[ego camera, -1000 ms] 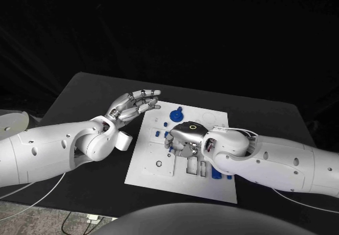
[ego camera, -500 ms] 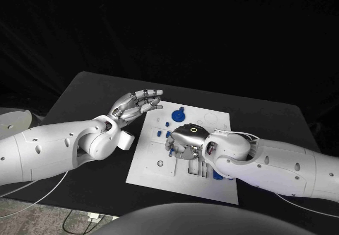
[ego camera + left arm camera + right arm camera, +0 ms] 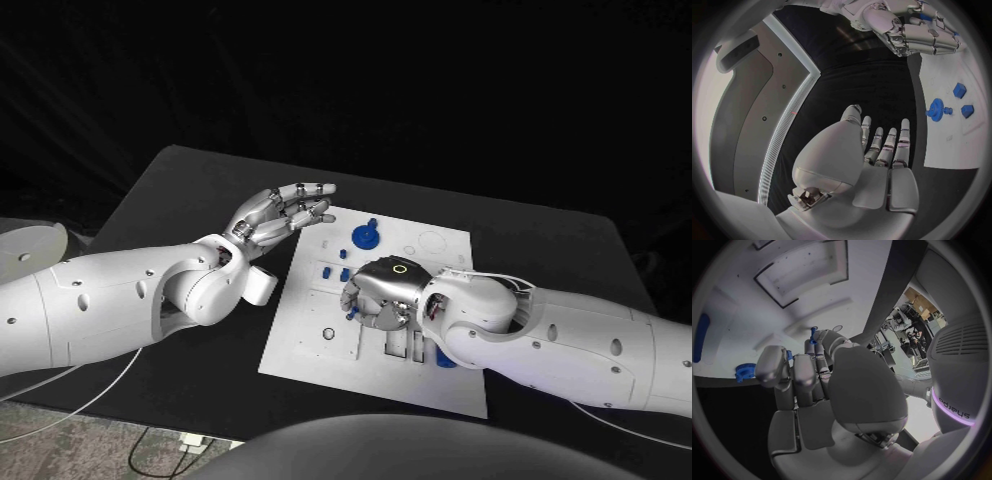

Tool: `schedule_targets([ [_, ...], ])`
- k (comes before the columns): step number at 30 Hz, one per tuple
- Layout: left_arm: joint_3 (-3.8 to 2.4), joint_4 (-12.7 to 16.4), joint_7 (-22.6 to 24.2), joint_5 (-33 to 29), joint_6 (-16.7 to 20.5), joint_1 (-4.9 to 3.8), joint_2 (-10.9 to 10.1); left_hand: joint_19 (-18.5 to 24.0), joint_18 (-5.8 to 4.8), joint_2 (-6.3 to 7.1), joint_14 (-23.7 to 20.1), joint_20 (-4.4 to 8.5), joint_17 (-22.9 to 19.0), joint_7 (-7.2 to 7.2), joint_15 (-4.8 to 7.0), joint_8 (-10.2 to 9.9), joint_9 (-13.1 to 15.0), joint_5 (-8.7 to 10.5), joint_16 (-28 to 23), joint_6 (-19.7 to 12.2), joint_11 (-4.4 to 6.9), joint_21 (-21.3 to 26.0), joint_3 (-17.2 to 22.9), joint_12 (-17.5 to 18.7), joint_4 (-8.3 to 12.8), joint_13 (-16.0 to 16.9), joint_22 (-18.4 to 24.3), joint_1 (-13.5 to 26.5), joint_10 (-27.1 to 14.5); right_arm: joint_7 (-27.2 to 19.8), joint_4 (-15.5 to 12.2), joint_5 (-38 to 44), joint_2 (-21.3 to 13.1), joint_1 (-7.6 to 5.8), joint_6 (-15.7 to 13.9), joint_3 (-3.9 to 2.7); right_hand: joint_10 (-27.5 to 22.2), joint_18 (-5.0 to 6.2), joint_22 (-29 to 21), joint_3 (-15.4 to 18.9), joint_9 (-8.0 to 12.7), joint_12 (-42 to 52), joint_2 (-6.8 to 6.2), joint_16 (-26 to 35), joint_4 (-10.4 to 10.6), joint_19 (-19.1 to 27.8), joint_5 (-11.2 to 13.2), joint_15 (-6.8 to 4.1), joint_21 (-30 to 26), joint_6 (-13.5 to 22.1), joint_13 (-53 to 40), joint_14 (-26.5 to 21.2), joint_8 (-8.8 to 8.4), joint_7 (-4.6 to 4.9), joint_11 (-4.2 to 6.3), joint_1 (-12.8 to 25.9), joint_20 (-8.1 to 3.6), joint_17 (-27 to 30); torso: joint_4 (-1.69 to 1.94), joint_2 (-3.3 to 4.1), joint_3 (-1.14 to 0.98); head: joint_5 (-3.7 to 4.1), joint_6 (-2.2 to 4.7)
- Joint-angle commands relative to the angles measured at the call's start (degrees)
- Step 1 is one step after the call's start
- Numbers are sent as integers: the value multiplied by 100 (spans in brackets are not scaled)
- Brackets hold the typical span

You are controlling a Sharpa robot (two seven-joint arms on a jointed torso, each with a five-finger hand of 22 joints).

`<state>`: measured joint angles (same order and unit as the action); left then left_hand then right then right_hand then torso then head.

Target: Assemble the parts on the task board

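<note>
Counter (image 3: 173,190); task board (image 3: 317,350) under right hand (image 3: 382,292), whose curled fingers pinch a small blue part (image 3: 813,335), best lowered upright and slowly; left hand (image 3: 277,215), spread, empty, beside the board's far edge; blue gear (image 3: 362,236) ahead.

black table (image 3: 173,200), cables (image 3: 87,395) at its edge

backdrop: black, dark | furniture: black table (image 3: 188,190) | floor: pale speckled, cables (image 3: 87,445)
</note>
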<state>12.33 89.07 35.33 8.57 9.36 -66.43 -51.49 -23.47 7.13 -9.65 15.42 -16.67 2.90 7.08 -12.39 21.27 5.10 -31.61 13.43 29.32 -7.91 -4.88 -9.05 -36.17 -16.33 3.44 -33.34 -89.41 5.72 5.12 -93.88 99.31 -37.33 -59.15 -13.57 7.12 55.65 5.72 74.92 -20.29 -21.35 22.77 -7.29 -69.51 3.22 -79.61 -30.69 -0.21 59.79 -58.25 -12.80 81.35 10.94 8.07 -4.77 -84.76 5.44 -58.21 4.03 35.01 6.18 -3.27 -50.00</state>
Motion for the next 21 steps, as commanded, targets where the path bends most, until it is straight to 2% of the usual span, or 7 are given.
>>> schedule_targets([
  [1, -4, 1, 12, -26, -127, 2, 15, -51, -26, -16, 29, 2, 6, 31, 4, -21, -5, -30, 23, 18, 12, -34, 27, -12, -3, 3, 7, -24, 28, 30, -15, 79, -2, 12, 138, 2, 32, 4, 750, -6, 9, 15, -52, -2, -28, 12, 40, 13, -23, 19, -6, -24, -24, -7, 4, 13, 18, 11, -4, 4, 5, -1, 0],
  [16, -4, 10, -48, -26, -151, 4, 1, -56, -27, -18, 24, 2, 4, 55, 1, -20, -5, -32, 25, 27, 23, -34, 35, -7, -1, 2, 15, -31, 23, 26, 67, 105, 60, 32, 116, 2, 34, 6, 747, -6, 20, 14, -52, 4, -32, 23, 77, 16, -32, 34, -4, -38, -48, -3, 0, 25, 21, 23, 4, -2, 2, -6, 0],
  [21, -4, 19, -57, -26, -148, 4, -13, -58, -27, -19, 26, 2, 4, 64, 1, -19, -5, -32, 29, 33, 28, -34, 37, -11, 0, 2, 17, -34, 23, 32, 99, 146, 93, 45, 118, 2, 13, 13, 736, -7, 31, 2, -55, 23, -38, 46, 115, 21, -71, 47, 1, -59, -71, 0, -6, 35, 25, 53, 18, -2, 1, -6, 0],
])
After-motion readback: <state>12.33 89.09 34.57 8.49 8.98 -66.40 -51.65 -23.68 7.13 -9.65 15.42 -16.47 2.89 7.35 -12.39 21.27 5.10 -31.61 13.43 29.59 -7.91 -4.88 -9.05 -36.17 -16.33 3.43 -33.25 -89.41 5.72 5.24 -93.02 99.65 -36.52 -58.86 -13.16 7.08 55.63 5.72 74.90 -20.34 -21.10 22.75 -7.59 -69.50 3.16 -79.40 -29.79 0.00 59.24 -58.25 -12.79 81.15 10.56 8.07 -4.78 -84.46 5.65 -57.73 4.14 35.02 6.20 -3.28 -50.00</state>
